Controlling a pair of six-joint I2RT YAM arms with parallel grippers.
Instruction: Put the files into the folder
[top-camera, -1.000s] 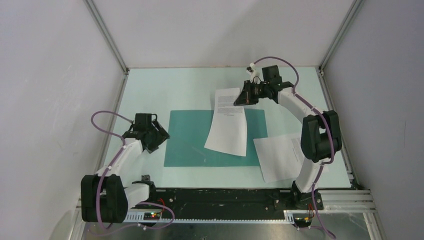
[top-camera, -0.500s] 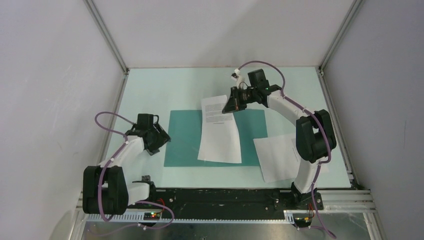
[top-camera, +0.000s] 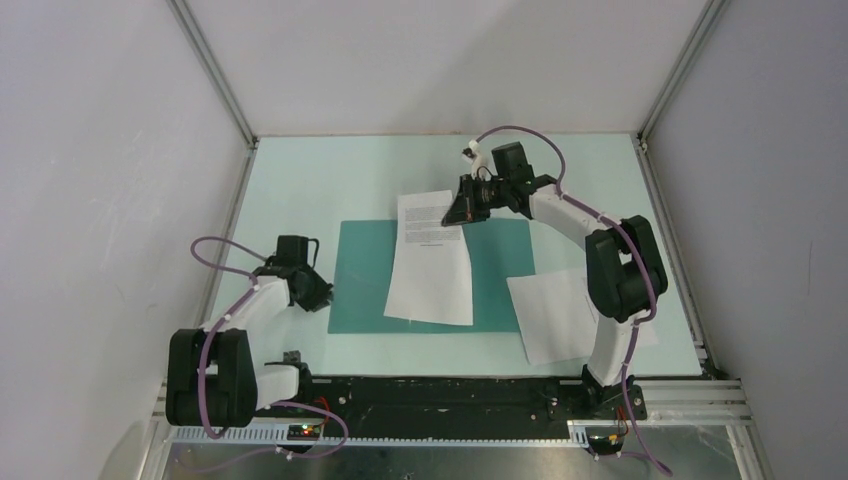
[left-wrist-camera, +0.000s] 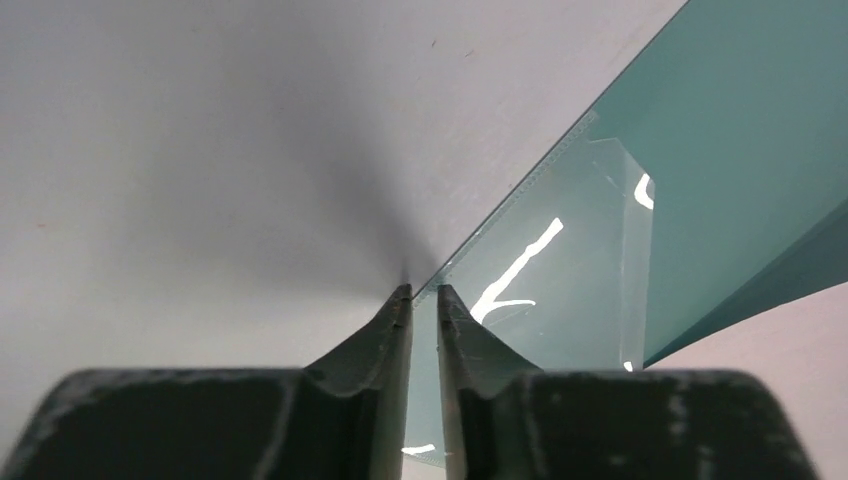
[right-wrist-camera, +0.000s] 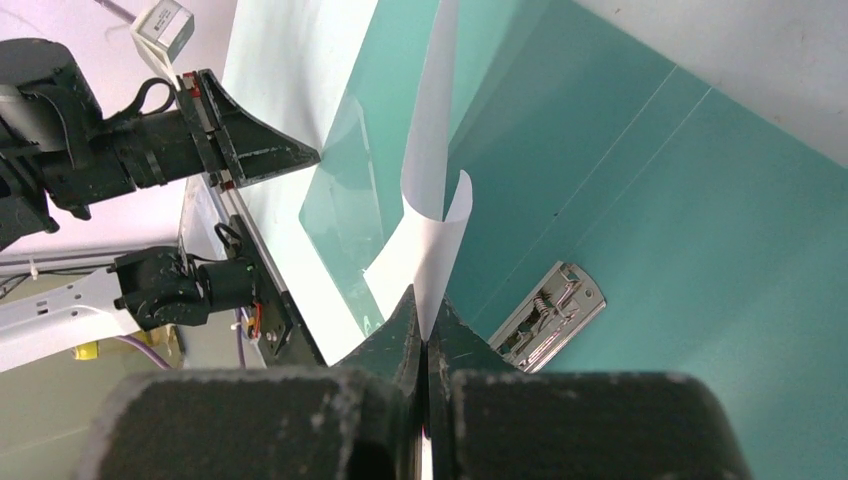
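The teal folder (top-camera: 360, 270) lies open in the middle of the table, and its metal clip (right-wrist-camera: 550, 310) shows in the right wrist view. My right gripper (top-camera: 455, 212) (right-wrist-camera: 424, 300) is shut on the far end of one white file (top-camera: 432, 270) (right-wrist-camera: 432, 150). That sheet hangs down across the folder (right-wrist-camera: 640, 200). The other file (top-camera: 555, 315) lies flat at the right, partly under the right arm. My left gripper (top-camera: 322, 293) (left-wrist-camera: 423, 290) is at the folder's left edge (left-wrist-camera: 740, 130). Its jaws are closed to a slim gap with the corner of the folder's clear pocket (left-wrist-camera: 560, 260) between them.
Grey walls with aluminium frame posts (top-camera: 215, 75) close in the table on three sides. A black rail (top-camera: 450, 400) carrying both arm bases runs along the near edge. The right arm's elbow (top-camera: 625, 270) stands over the loose sheet.
My right gripper has carried its sheet leftward, so it now lies straighter over the folder's middle. My left gripper has dropped to the folder's left edge and closed from wide open.
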